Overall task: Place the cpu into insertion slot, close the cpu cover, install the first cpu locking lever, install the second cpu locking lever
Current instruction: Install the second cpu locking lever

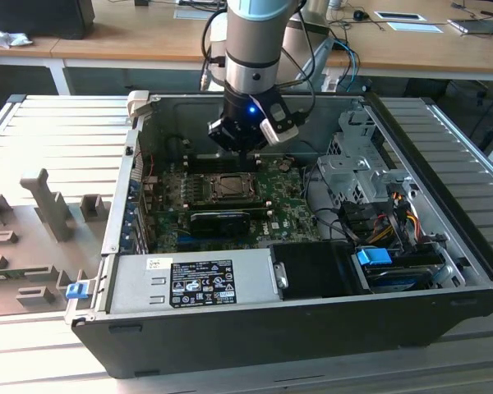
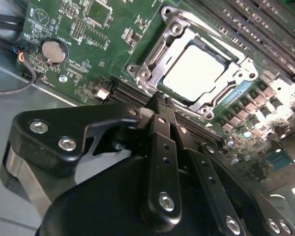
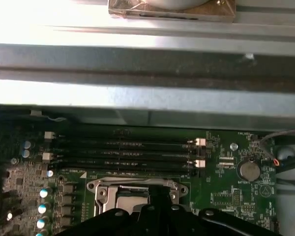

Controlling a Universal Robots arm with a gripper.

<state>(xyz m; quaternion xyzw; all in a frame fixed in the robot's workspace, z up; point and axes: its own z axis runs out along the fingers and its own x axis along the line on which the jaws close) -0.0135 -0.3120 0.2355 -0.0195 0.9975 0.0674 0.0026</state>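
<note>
The cpu [image 2: 195,69] lies flat in the insertion slot [image 2: 173,30], its silvery top bright. The cpu cover [image 2: 156,55] looks lowered around it, with the chip showing through the window. My gripper [image 2: 159,97] is shut with nothing between its black fingers [image 2: 162,142], and its tip hovers at the socket's edge. In the exterior view the gripper [image 1: 245,149] hangs just above and behind the insertion slot [image 1: 228,188] on the green motherboard [image 1: 287,201]. The first wrist view shows the gripper [image 3: 160,192] over the slot's silver frame [image 3: 101,187].
Long black memory slots [image 3: 123,152] run beside the socket. A coin battery [image 2: 53,50] sits on the board. The open case holds a grey power supply [image 1: 193,283] in front, a long black card [image 1: 220,220], and a drive cage [image 1: 357,168] with cables [image 1: 394,209] at the exterior view's right.
</note>
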